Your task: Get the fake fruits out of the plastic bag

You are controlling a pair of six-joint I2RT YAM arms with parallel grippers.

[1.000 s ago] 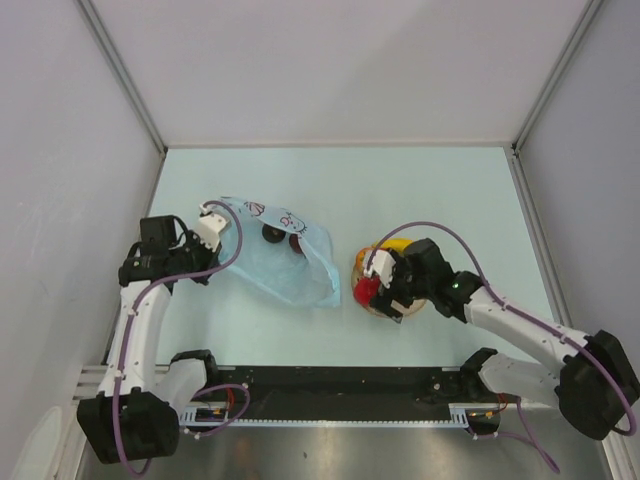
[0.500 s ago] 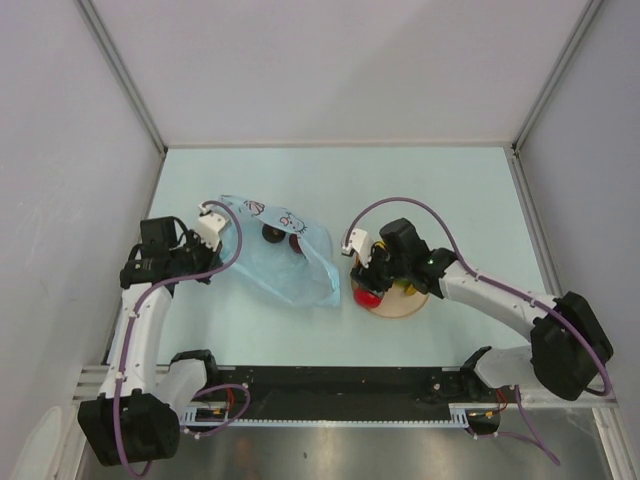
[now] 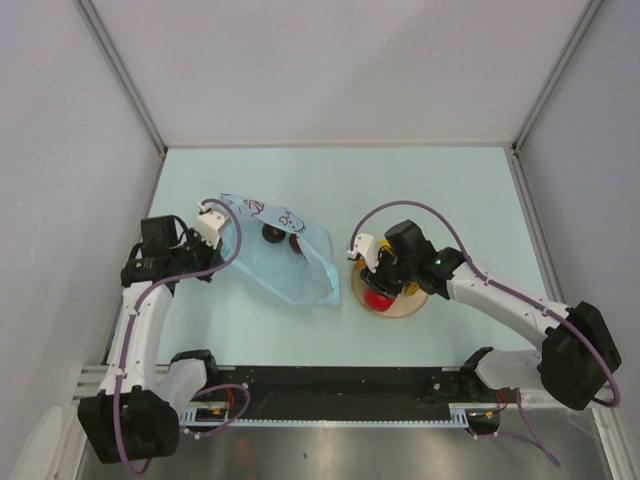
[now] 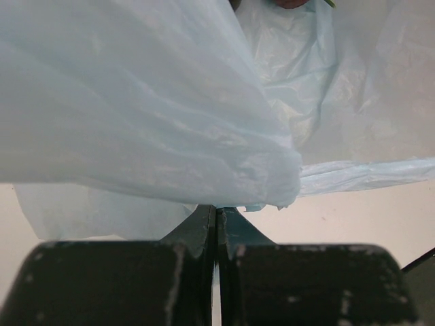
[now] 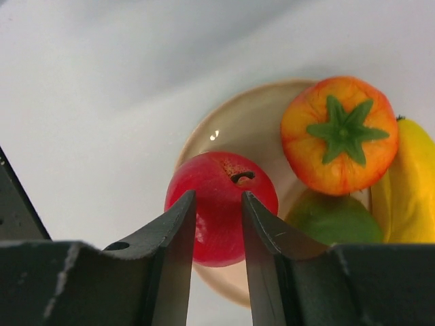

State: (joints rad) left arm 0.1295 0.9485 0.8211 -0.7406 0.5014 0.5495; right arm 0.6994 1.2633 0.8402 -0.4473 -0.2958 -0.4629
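Note:
My left gripper (image 3: 213,218) (image 4: 216,209) is shut on a fold of the light blue plastic bag (image 3: 290,268) (image 4: 170,122), holding up its left end. Two dark fake fruits (image 3: 272,234) show through the bag. On the tan plate (image 5: 238,132) (image 3: 412,305) lie a red apple (image 5: 219,178) (image 3: 377,297), an orange-red fruit (image 5: 338,132), a green one (image 5: 333,219) and a yellow banana (image 5: 411,183). My right gripper (image 5: 218,195) (image 3: 375,278) hovers over the apple, jaws narrowly apart, nothing between them.
The pale table is walled on the left, back and right. A dark rail with both arm bases (image 3: 340,400) runs along the near edge. The bag's right end lies next to the plate's left rim.
The right gripper's jaws have narrowed from wide apart, and the wrist has shifted over the plate. The red apple now lies free on the plate. The left arm has not moved.

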